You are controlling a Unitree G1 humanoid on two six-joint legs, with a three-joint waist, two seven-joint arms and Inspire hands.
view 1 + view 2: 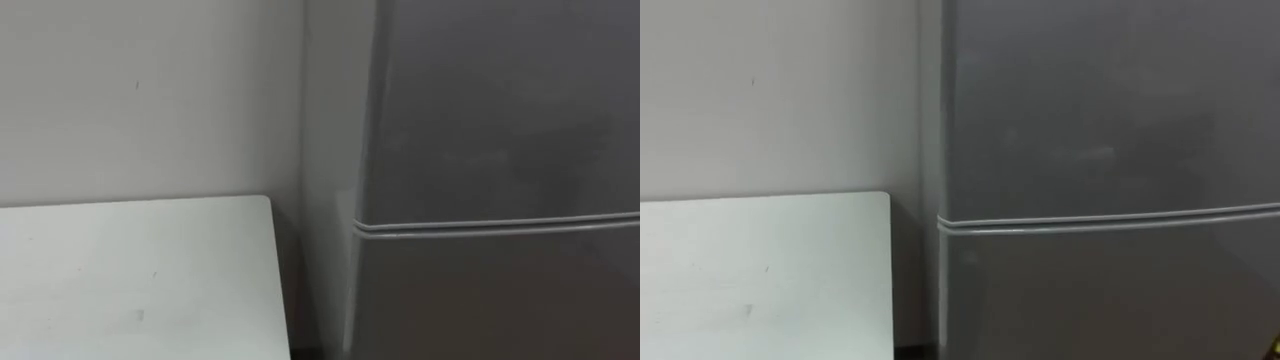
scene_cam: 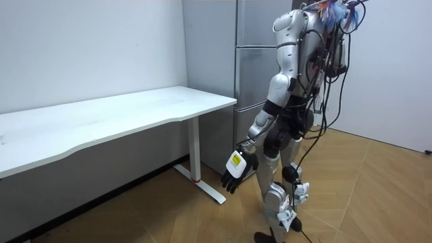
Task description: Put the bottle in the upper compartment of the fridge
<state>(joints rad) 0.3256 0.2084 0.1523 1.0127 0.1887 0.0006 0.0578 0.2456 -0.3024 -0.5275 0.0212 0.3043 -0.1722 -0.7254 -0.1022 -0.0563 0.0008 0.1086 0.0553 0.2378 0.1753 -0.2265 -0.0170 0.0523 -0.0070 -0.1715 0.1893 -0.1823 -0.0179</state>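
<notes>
A tall grey fridge [image 1: 500, 120] stands right in front of me with all three doors shut. A pale seam [image 1: 500, 224] divides each door from the next. In the room view I stand upright facing the fridge [image 2: 253, 61], close to it. My left hand [image 2: 237, 172] hangs down beside my thigh, its fingers relaxed and holding nothing.
A white desk [image 1: 130, 280] stands to my left, its right edge a narrow gap away from the fridge's side. In the room view the desk [image 2: 101, 118] runs along the pale wall on white legs. Wooden floor [image 2: 378, 196] lies open behind me.
</notes>
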